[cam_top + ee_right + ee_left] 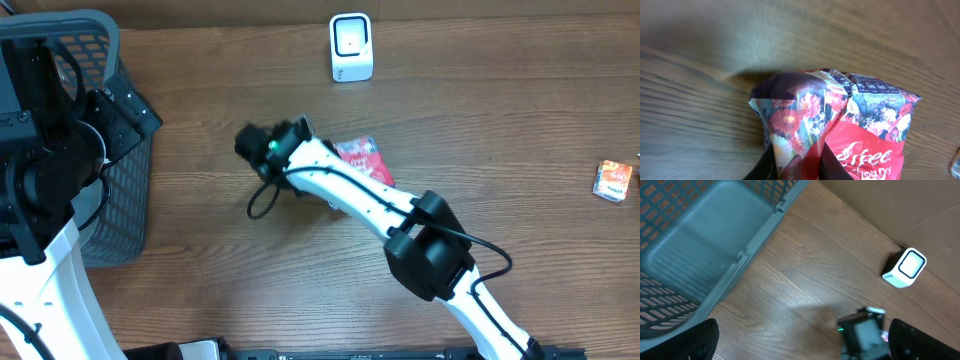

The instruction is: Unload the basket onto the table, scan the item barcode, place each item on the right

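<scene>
Pincer of right arm (800, 169) narrow, tight on snack packet (855, 125)

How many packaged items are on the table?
2: a red flowered foil packet mid-table in the right gripper; a small orange box near the right edge. More may be hidden.

The right arm (365, 195) and left arm (45, 285) have white links and black joint blocks. The right one carries a looping black cable (251, 206) and a green light (272, 148). The left gripper (805, 345) has black fingers (695, 342).
</scene>
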You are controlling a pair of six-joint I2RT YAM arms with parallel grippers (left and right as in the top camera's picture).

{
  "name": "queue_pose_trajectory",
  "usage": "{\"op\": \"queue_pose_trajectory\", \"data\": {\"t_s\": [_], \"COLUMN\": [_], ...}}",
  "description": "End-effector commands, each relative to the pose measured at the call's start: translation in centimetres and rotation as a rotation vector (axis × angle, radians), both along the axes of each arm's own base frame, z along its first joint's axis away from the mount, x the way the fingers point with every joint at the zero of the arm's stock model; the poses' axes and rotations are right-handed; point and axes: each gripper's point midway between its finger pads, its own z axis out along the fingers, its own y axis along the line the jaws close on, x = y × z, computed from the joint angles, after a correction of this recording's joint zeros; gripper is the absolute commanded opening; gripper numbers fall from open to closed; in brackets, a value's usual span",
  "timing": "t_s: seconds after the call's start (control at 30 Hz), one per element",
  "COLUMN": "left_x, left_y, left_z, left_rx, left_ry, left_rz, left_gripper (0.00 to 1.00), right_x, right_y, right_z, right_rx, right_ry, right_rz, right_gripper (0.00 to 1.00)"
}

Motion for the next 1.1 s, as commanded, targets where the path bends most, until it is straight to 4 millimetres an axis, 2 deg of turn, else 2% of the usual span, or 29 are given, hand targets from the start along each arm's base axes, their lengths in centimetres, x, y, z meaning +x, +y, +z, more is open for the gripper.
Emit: {"op": "queue_pose_trajectory", "data": {"t_s": [0.0,0.1,0.23,0.33,0.43,0.53,0.63,0.8,0.9,0.97,1.07], "left_x": [0.1,0.1,0.1,0.1,0.1,0.1,0.1,0.1,0.1,0.1,0.1], "left_y": [0.1,0.1,0.1,0.1,0.1,0.1,0.1,0.1,0.1,0.1,0.1], "left_z": [0.1,0.1,0.1,0.1,0.1,0.1,0.1,0.1,0.1,0.1,0.1], "left_rx": [0.010,0.010,0.010,0.010,0.010,0.010,0.010,0.010,0.010,0.010,0.010], "left_ry": [-0.003,-0.003,-0.003,-0.003,-0.003,-0.003,-0.003,-0.003,-0.003,-0.003,-0.003], "left_rz": [-0.009,-0.009,-0.009,-0.009,-0.009,-0.009,-0.009,-0.009,-0.009,-0.009,-0.009], "left_gripper": [1.00,1.00,1.00,1.00,1.00,1.00,1.00,1.00,1.00,1.00,1.00], "right_x": [1.8,1.7,0.3,-1.3,-2.0,-2.2,-2.3,-2.5,-2.1,-0.8,1.6], "right_y": [0.7,1.7,5.3,6.8,6.8,6.4,6.0,5.8,5.1,3.4,-0.5], "right_z": [5.4,8.0,11.1,13.8,16.0,16.4,15.1,9.6,5.9,2.1,-1.7], "right_rx": [0.189,0.392,0.800,1.094,1.314,1.444,1.501,1.479,1.398,1.221,0.963], "right_ry": [-0.012,0.099,0.373,0.570,0.692,0.773,0.838,0.908,0.905,0.836,0.691], "right_rz": [-0.050,-0.031,0.149,0.290,0.385,0.398,0.368,0.277,0.186,0.046,-0.132], "right_gripper": [0.04,0.04,0.04,0.04,0.04,0.04,0.04,0.04,0.12,0.16,0.23]}}
